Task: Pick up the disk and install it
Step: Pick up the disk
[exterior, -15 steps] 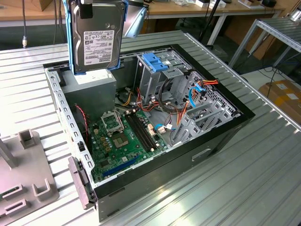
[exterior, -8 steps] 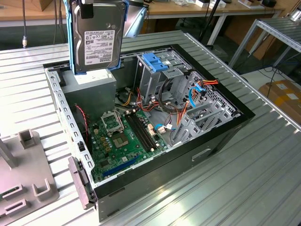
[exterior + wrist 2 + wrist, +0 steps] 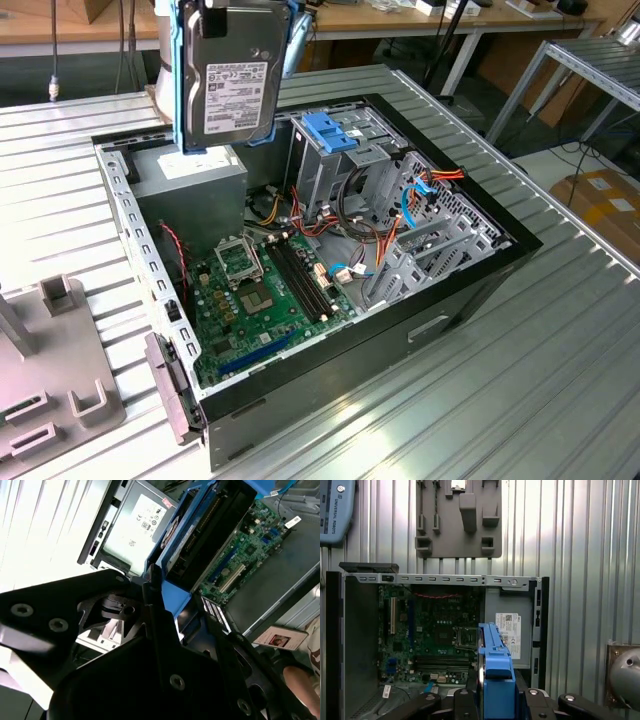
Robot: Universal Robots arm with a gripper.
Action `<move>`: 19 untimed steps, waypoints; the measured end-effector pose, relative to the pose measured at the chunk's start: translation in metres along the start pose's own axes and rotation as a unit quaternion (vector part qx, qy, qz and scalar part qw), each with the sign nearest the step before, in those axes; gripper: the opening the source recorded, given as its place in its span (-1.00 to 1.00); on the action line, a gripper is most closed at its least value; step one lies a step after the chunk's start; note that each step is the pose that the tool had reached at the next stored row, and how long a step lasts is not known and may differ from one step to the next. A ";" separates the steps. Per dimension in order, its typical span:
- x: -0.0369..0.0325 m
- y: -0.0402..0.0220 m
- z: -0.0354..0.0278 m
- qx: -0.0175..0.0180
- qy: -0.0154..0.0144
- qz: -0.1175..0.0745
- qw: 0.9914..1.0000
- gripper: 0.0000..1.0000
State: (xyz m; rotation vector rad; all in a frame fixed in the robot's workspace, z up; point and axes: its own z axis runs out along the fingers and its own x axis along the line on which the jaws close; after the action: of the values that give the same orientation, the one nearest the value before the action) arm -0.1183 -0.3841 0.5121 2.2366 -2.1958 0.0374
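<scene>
Disk (image 3: 232, 75) hangs upright above the open computer case (image 3: 470, 290), pinched by the gripper (image 3: 495, 702). The exterior view shows its white label; the first wrist view shows its blue bracket edge-on over the motherboard (image 3: 435, 630).

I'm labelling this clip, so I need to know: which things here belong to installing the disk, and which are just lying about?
Belong to the job: the gripper, shut on the disk and holding it upright; the open computer case below.
Lying about: the grey fixture plate on the table; the cardboard box; the blue-grey pendant.
</scene>
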 end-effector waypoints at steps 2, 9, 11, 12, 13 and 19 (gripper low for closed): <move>0.0001 -0.0074 0.0001 0.000 0.000 0.000 1.000 -0.26; 0.0008 -0.0425 0.0005 0.000 0.000 0.000 1.000 -0.26; 0.0009 -0.0508 0.0006 0.000 0.000 0.000 1.000 -0.26; 0.0010 -0.0539 0.0006 0.000 0.000 0.000 1.000 -0.26; 0.0011 -0.0591 0.0007 0.000 0.000 0.000 1.000 -0.26; 0.0016 -0.0869 0.0010 0.000 0.000 0.000 1.000 -0.26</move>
State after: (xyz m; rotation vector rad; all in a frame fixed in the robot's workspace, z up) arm -0.0314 -0.3841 0.5122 2.2364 -2.1958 0.0375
